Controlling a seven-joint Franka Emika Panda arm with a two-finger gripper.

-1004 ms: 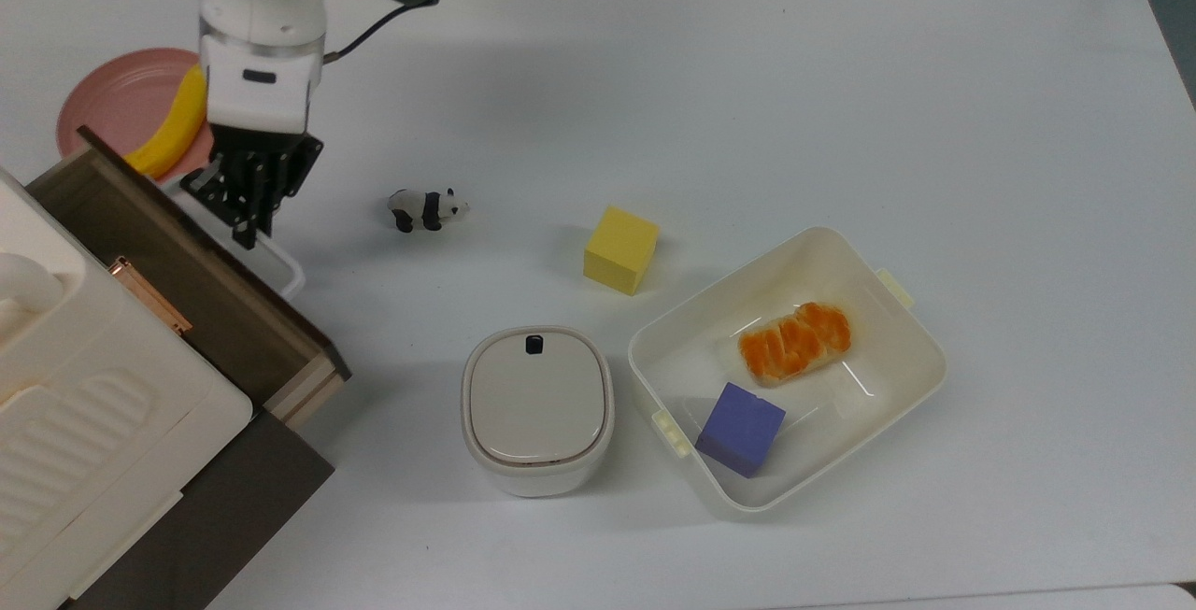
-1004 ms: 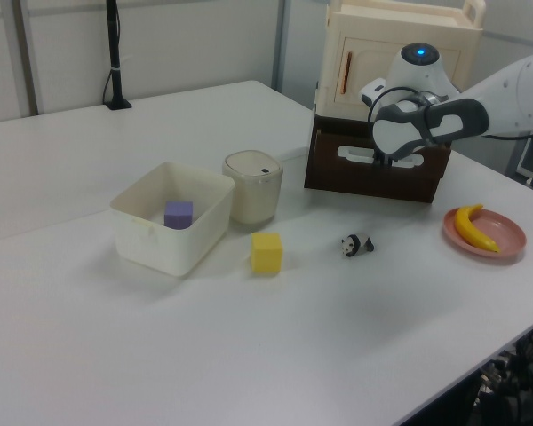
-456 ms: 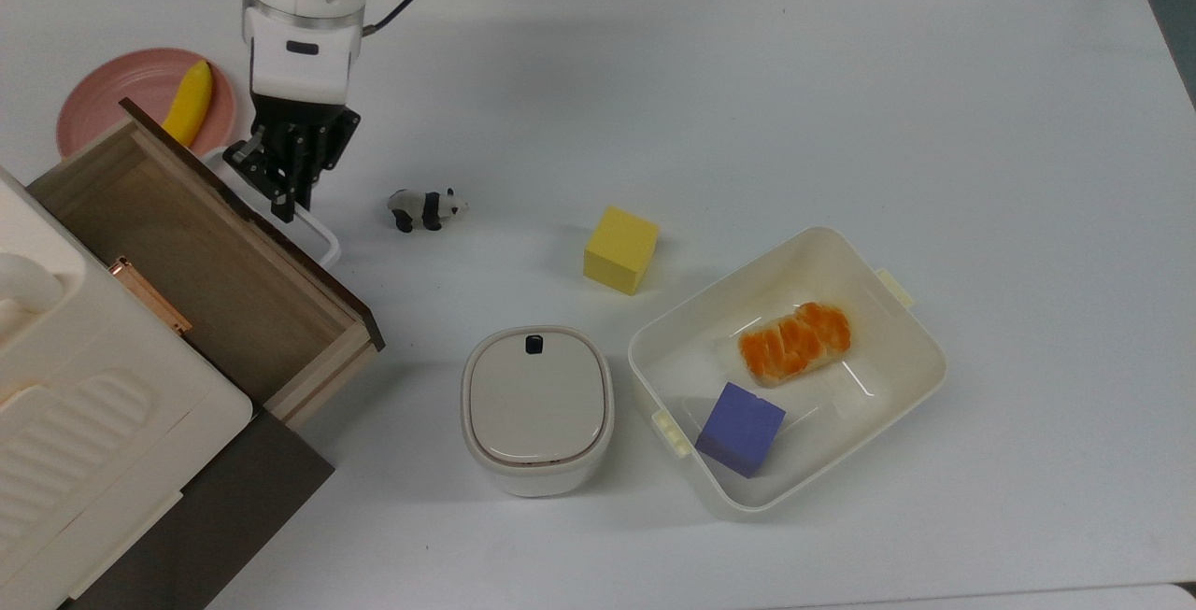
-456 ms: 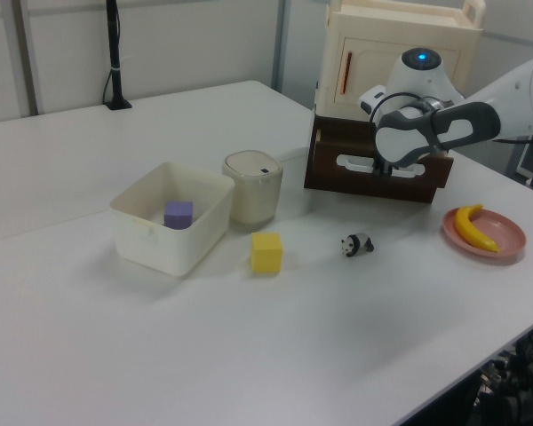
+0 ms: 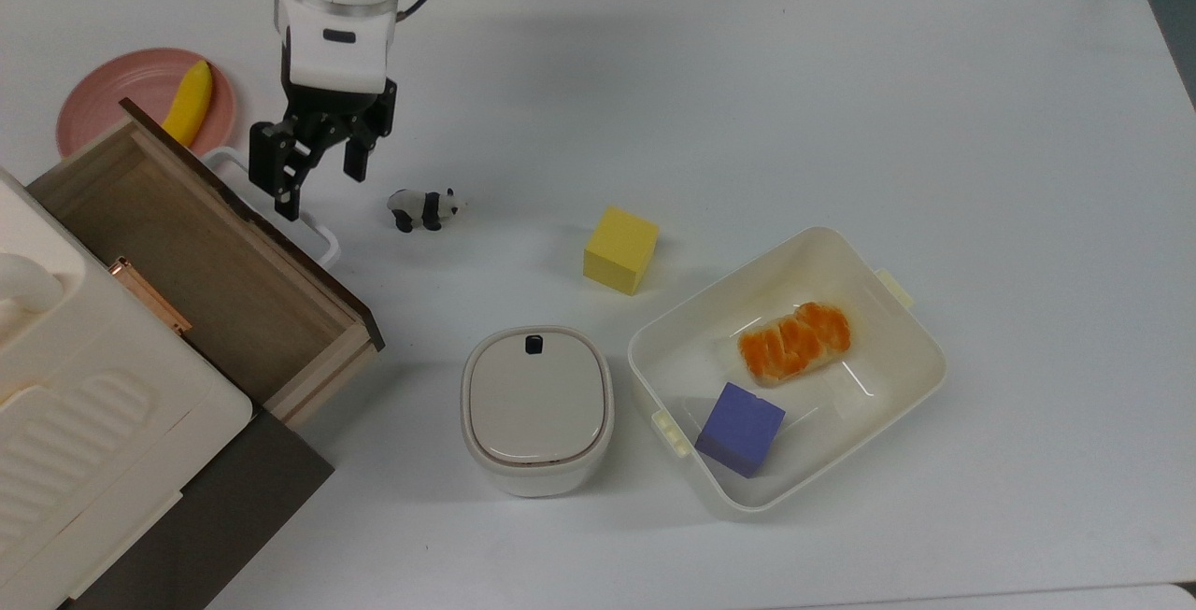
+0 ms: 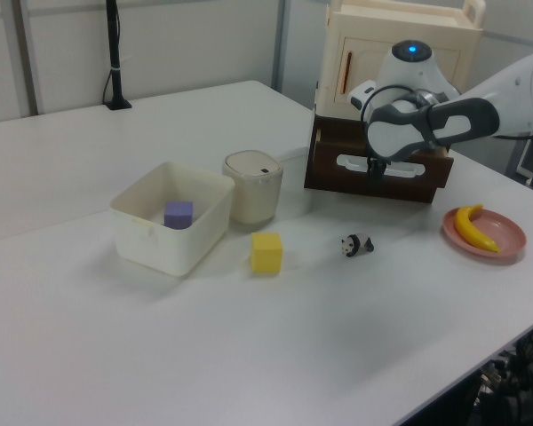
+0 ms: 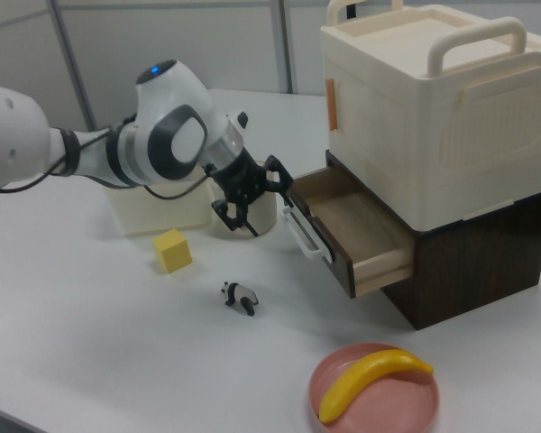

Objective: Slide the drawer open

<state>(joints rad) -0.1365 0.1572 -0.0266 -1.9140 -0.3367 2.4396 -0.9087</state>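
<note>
1. A white table (image 5: 747,78) carries everything; a stacked cabinet sits at the top view's left edge, with a cream appliance (image 7: 433,117) on its dark base.
2. The drawer (image 5: 201,260) stands pulled out of that base, its light-wood inside bare and open to view. Its white handle (image 5: 313,232) juts from the dark front panel toward the table's middle.
3. The gripper (image 5: 318,162) hangs just beside the handle, fingers spread and holding nothing. In the right view one finger sits close to the loop; I cannot tell if it touches.
4. By my reading the sliding is done, and what is left is getting the arm clear.
5. Risks from here:
   - A finger could snag the handle if the arm draws off sideways, dragging the drawer askew or pushing it back in.
   - The panda (image 5: 427,208) stands near the gripper; a low sweep toward the table's middle would knock it over.
   - The plate (image 5: 112,101) with its banana (image 5: 190,103) lies near the drawer's far corner, so a swing that way could clip it.
   - The cube (image 5: 620,249), the lidded pot (image 5: 536,409) and the tub (image 5: 897,348) lie well apart and seem safe.
</note>
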